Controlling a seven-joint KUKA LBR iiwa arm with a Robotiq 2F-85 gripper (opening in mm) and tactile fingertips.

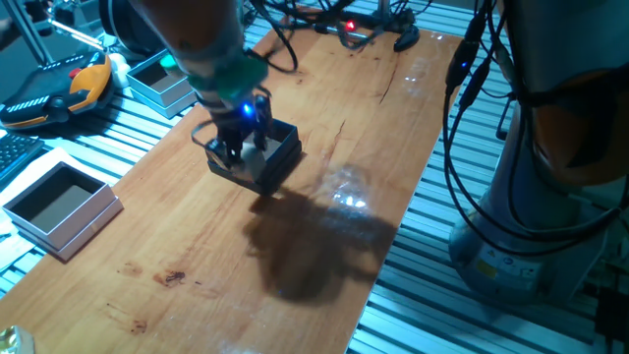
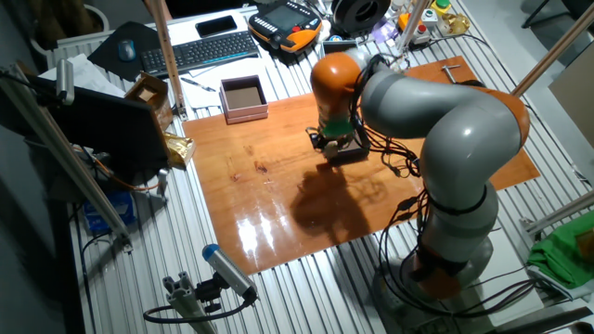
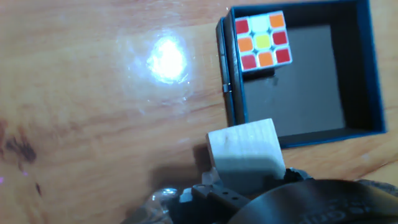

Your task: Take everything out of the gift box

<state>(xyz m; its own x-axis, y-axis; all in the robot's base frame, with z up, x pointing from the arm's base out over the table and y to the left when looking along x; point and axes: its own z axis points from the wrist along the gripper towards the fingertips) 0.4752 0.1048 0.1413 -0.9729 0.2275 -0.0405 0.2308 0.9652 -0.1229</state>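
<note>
The black gift box (image 3: 367,74) lies on the wooden table, seen from above in the hand view. The multicoloured puzzle cube (image 3: 263,41) sits in one corner of its brownish inside. My gripper (image 3: 249,182) is shut on the plain grey-beige block (image 3: 244,152) and holds it above the box's rim, partly over the table. In one fixed view the gripper (image 1: 239,141) hangs right over the box (image 1: 275,162), with its fingers down at the box. In the other fixed view the gripper (image 2: 334,141) and the box (image 2: 348,153) are small and partly hidden by the arm.
Two pale open square boxes stand at the table's left side, one near (image 1: 61,205) and one far (image 1: 162,81). An orange teach pendant (image 1: 59,90) lies beyond them. Cables (image 1: 354,29) lie at the far end. A keyboard (image 2: 200,51) is off the table.
</note>
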